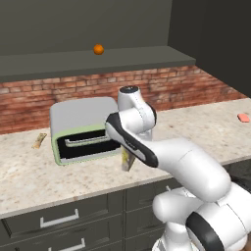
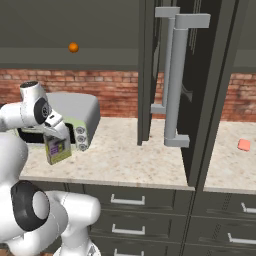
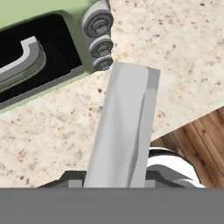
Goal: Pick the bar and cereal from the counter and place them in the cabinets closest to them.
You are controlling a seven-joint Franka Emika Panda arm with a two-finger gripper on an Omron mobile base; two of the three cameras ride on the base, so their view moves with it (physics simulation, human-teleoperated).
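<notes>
My gripper (image 2: pixel 56 134) is shut on the top of the cereal (image 2: pixel 58 149), a small dark box with yellow and green print. The box hangs tilted just in front of the toaster oven, low over the counter (image 1: pixel 29 176). The cereal (image 1: pixel 128 160) peeks out below my forearm in the left base view. Seen from the hand, its grey top (image 3: pixel 124 127) runs up between the jaws of the gripper (image 3: pixel 118 180). The bar (image 1: pixel 39 140), thin and golden, lies on the counter left of the toaster oven. An open cabinet door (image 2: pixel 200 90) with silver handles stands to the right.
A green and grey toaster oven (image 1: pixel 81 128) stands behind the box, its knobs (image 3: pixel 99 40) close to it. An orange (image 1: pixel 98 49) sits on the open cabinet shelf (image 1: pixel 59 62) above. A salmon-pink block (image 2: pixel 244 145) lies far right. Drawers (image 2: pixel 130 200) run below the counter.
</notes>
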